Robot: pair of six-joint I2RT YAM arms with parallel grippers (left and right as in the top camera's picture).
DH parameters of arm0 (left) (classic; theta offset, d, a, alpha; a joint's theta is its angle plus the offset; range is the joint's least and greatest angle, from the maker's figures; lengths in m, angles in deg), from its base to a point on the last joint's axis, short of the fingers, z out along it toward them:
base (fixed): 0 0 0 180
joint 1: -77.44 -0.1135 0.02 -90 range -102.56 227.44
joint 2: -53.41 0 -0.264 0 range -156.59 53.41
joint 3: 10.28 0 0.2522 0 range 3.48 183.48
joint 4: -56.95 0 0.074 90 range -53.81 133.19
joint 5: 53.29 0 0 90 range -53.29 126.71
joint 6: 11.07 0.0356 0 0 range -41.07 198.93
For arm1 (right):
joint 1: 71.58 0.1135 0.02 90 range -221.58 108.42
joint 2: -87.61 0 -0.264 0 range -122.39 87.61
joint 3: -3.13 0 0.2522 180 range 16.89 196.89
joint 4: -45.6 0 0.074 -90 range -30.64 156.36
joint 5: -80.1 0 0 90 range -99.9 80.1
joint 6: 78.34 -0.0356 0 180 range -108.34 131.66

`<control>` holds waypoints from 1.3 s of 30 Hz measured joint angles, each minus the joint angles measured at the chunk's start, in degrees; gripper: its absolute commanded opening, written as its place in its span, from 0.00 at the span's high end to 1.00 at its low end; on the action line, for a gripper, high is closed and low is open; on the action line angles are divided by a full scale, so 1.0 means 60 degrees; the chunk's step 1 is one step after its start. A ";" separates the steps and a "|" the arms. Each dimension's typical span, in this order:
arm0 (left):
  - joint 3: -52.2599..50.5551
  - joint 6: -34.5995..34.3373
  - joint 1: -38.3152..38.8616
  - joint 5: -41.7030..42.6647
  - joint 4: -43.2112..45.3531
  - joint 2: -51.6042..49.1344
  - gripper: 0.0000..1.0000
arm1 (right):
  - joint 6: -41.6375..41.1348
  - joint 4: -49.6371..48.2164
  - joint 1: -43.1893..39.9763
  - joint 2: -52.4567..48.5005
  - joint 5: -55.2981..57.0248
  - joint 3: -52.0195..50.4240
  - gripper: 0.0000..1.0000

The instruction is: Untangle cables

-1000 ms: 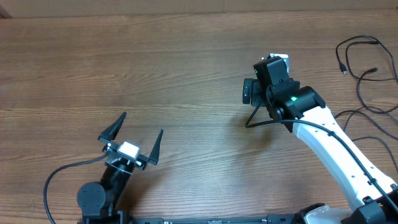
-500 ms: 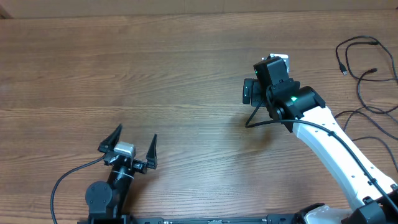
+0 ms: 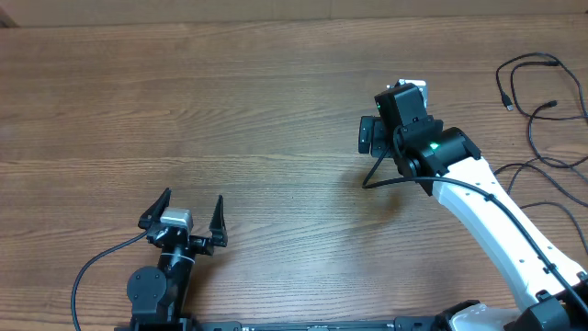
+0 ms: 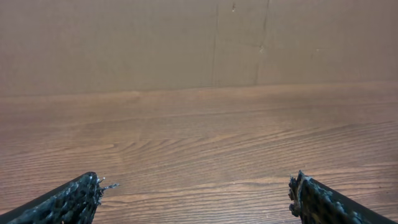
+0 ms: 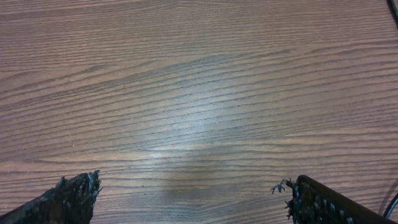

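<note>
The cables [image 3: 533,138] are thin black cords lying in loose loops at the far right edge of the table, one small plug [image 3: 508,102] pointing toward me. My right gripper [image 5: 186,186] hangs open over bare wood left of them, nothing between its fingertips [image 5: 78,186]; the overhead view shows its wrist [image 3: 404,115] about a hand's width from the nearest cord. My left gripper [image 3: 193,198] stands open near the front left edge, far from the cables, and its wrist view shows the left gripper [image 4: 196,186] with only wood between the tips.
The wooden table [image 3: 230,101] stretches between the two arms. A brown wall [image 4: 186,43] rises behind the table's far edge. The white right arm [image 3: 501,221] runs from the front right corner toward the middle.
My left gripper has drawn back toward the front edge and a little left, still open. The right arm and the cables have not moved.
</note>
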 measured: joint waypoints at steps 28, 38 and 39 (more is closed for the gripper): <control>0.0000 0.0339 0.0000 -0.1035 -0.0098 0.0000 0.01 | -0.0004 -0.0004 0.0000 0.0000 0.0000 0.0000 0.00; 0.0000 0.0364 0.0000 -0.1785 -0.0142 0.0000 0.00 | -0.0004 0.0000 0.0000 0.0000 0.0000 0.0000 0.00; 0.0000 0.0364 0.0000 -0.1785 -0.0142 0.0000 0.00 | -0.0004 -0.0004 0.0000 0.0000 0.0004 0.0000 0.00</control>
